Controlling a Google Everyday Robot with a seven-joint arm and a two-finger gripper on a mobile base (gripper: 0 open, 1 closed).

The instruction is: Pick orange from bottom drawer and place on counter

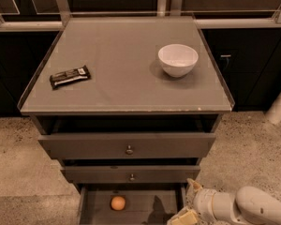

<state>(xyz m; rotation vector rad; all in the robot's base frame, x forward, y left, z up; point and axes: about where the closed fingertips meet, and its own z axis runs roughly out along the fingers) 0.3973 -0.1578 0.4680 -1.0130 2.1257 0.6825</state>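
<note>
Orange (118,203) is what I am after, and I see it lying on the plain grey floor of the bottom drawer (139,198), left of the middle and clear of the drawer's walls. That drawer is pulled out beneath the two wider drawers, each with a small round knob; the middle drawer (131,174) sits just above it and the top drawer (126,144) above that.

My gripper (188,202) hangs at the drawer's right side, low in the view, with the white arm (246,209) coming in from the lower right. Its two pale fingers (193,186) are spread apart with nothing between them. It is to the right of the orange and not touching it, and a dark shadow falls on the drawer floor between the two.

Up on the counter (126,46) a white bowl (178,59) stands toward the right, upright, and a dark wrapped snack bar (70,76) lies flat near the left edge, well apart from the bowl.
</note>
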